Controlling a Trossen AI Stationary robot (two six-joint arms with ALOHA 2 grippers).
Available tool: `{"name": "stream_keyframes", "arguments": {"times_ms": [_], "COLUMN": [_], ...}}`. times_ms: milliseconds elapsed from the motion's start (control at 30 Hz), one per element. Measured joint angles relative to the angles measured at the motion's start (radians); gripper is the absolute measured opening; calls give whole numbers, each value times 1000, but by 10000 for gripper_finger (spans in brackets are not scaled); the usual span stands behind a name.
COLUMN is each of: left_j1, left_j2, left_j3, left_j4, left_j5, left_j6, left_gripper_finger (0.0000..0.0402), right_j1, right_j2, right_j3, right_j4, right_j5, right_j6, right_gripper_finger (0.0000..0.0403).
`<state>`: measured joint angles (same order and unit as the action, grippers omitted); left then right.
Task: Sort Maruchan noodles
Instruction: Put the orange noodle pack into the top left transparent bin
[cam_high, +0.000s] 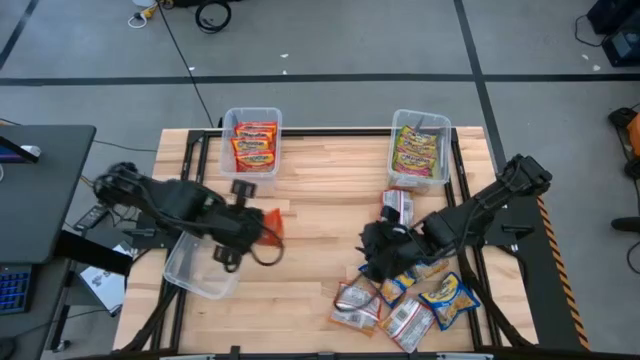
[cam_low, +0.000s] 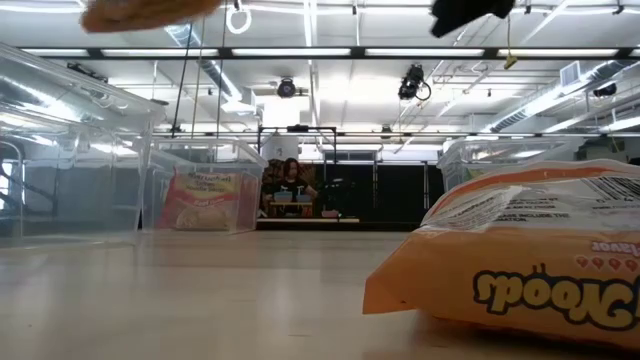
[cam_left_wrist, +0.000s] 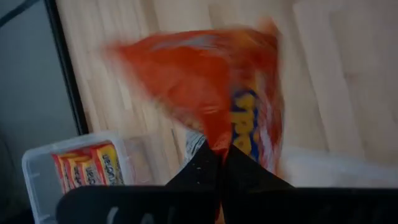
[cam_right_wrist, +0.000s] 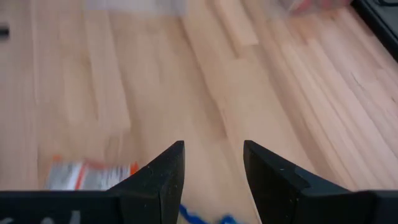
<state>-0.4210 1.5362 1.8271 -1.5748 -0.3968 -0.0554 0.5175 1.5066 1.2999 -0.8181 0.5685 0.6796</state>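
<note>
My left gripper (cam_high: 262, 228) is over the table's left half, shut on an orange-red Maruchan noodle packet (cam_left_wrist: 205, 81) that also shows at the top of the low view (cam_low: 140, 12). My right gripper (cam_right_wrist: 213, 168) stands open above bare wood, beside a heap of noodle packets (cam_high: 405, 300) lying flat at the near right. One packet of the heap (cam_low: 520, 265) fills the low view's right. A far-left clear bin (cam_high: 252, 140) holds orange-red packets, and a far-right clear bin (cam_high: 420, 150) holds green-and-pink ones. My left gripper pinches the orange-red packet at one edge (cam_left_wrist: 214, 142) between its two shut fingers, which slant downward. The packet reaches out beyond the fingertips and is lifted clear of the table.
A third clear bin (cam_high: 200, 265) with nothing in it sits at the near left, under my left arm. A lone packet (cam_high: 398, 205) lies in front of the far-right bin. Bare wood (cam_high: 320, 200) stretches across the table's middle. A black desk (cam_high: 40, 190) stands left of the table.
</note>
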Motion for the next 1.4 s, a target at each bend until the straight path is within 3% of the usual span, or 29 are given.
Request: {"name": "stream_keyframes", "arguments": {"times_ms": [200,467,600,733,900,1000,1067,1267,1400], "left_j1": [-12,-68,-73,-33,130,298,408,673,779], "left_j2": [-162,-411,-488,-510,-504,-472,-447,-355,-265], "left_j3": [-162,-392,-449,-419,-409,-409,-409,-409,-409], "left_j4": [5,2,1,4,7,74,160,412,433], "left_j5": [-7,119,13,-176,-387,-435,-411,-206,-186], "left_j6": [-65,-162,-245,-197,-24,123,230,519,639], "left_gripper_finger": [3,3,3,3,2,2,2,2,2], "right_j1": [-76,-138,-157,-166,-176,-181,-182,-188,-187], "right_j2": [0,0,0,0,0,0,0,0,0], "right_j3": [0,0,0,0,0,0,0,0,0], "right_j4": [127,161,188,215,219,220,224,224,222], "right_j5": [8,8,8,8,15,16,17,15,8], "right_j6": [-2,16,41,53,73,87,86,60,50], "right_gripper_finger": [169,169,169,169,169,169,169,169,169]}}
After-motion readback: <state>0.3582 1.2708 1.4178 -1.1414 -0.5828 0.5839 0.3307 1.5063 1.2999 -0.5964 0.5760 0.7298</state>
